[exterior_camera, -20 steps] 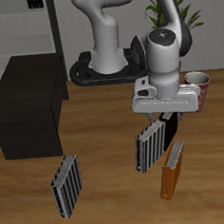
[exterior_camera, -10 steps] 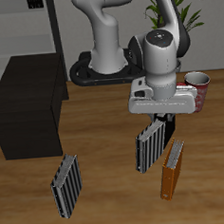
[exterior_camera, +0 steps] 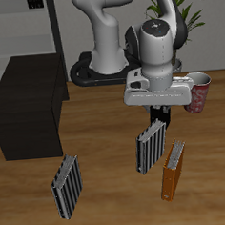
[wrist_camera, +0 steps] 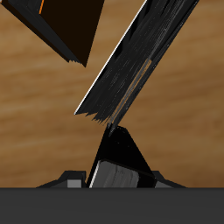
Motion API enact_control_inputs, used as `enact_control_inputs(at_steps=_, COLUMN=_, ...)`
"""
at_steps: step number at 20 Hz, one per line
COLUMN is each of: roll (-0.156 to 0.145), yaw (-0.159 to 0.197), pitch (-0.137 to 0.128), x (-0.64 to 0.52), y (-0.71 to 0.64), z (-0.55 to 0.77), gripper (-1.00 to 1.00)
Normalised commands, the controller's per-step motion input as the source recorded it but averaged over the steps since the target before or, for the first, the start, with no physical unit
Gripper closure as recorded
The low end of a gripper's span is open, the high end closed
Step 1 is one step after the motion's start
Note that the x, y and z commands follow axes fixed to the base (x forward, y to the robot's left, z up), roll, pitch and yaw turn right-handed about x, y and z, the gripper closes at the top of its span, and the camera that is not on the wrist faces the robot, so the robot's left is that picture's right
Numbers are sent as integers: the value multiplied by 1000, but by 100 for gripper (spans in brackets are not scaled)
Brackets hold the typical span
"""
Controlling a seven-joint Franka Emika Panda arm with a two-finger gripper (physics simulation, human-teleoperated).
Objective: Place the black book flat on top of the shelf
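Observation:
My gripper hangs over the wooden table, shut on the black book, which shows as a dark slab poking down between the fingers. In the wrist view the black book rises as a dark wedge with a pale edge. Just below it stands a grey-and-black striped book, also seen in the wrist view. The shelf, a low black cabinet with a flat top, stands well off to the side, apart from the gripper.
An orange-brown book stands beside the striped one, nearer the front edge. Another striped book stands in front of the shelf. A red mug sits close beside the gripper. A tall thin rack rises behind the shelf.
The gripper has risen with the black book and drifted slightly toward the shelf. The books on the table have not moved.

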Motion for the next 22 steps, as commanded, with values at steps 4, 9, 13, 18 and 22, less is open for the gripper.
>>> enact_control_inputs(at_steps=4, roll=-37, yaw=47, pitch=-63, x=-181, y=-259, z=523, gripper=100)
enact_control_inputs(at_steps=9, roll=-73, yaw=63, pitch=-52, x=-76, y=-391, z=509, gripper=100)
enact_control_inputs(at_steps=13, roll=-114, yaw=69, pitch=-41, x=-34, y=-523, z=524, gripper=100)
enact_control_inputs(at_steps=18, roll=-130, yaw=85, pitch=-58, x=-103, y=-484, z=512, gripper=100)
enact_control_inputs(at_steps=22, roll=-99, yaw=54, pitch=-34, x=-93, y=-329, z=393, gripper=100)
